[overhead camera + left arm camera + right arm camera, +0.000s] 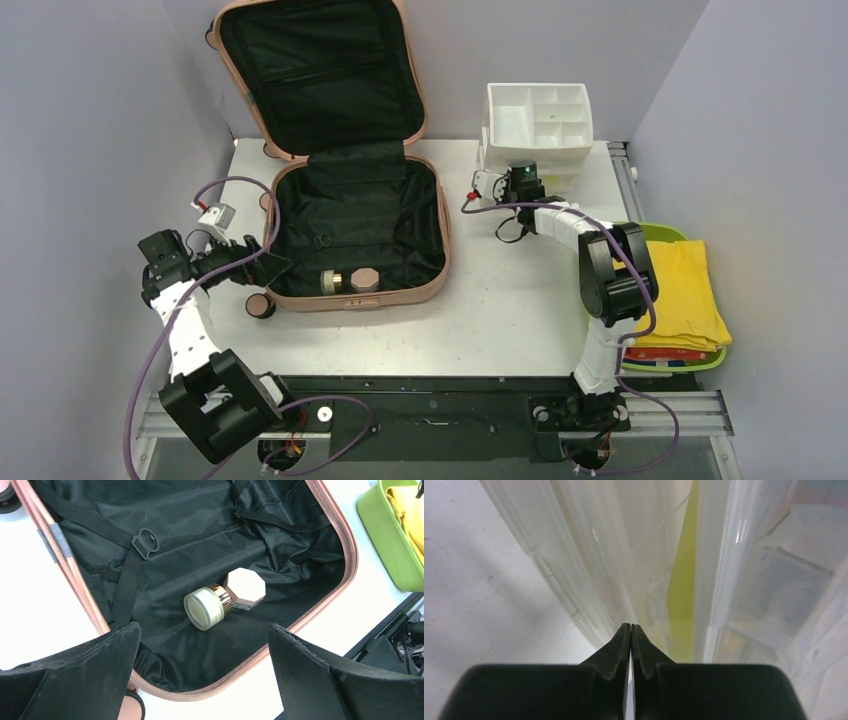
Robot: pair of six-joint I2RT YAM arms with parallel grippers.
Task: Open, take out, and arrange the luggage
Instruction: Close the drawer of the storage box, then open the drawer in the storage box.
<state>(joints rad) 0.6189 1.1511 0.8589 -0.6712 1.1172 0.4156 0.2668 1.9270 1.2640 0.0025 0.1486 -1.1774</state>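
Top external view: luggage [360,220] lying open on the left-centre of the surface [520,300], salmon-pink shell, lid propped upright against the back wall, black lining exposed in both halves. Dark caster wheel [261,306] at the near-left corner.

Inside the lower half, near the front rim: frosted jar with gold band [338,281], on its side, touching an octagonal pink-topped piece [364,279]. Left wrist view: same pair, jar [206,607] and pink piece [245,588], resting on the lining of the luggage [200,530]; black strap with ring buckle [145,542] across the fabric farther in.

Left claw [272,266] at the left rim of the case, spread wide, holding nothing; in its own camera [204,627] hangs over the near edge, pointed at the jar, well short of it.

Right claw [525,172] across the surface, up against the white compartmented organizer [540,125]. Right wrist view: tips [630,630] pressed fully together, nothing between them, translucent organizer wall [734,580] just ahead.

Far right: lime-green tray [660,235] with yellow cloth [690,290] folded in it.
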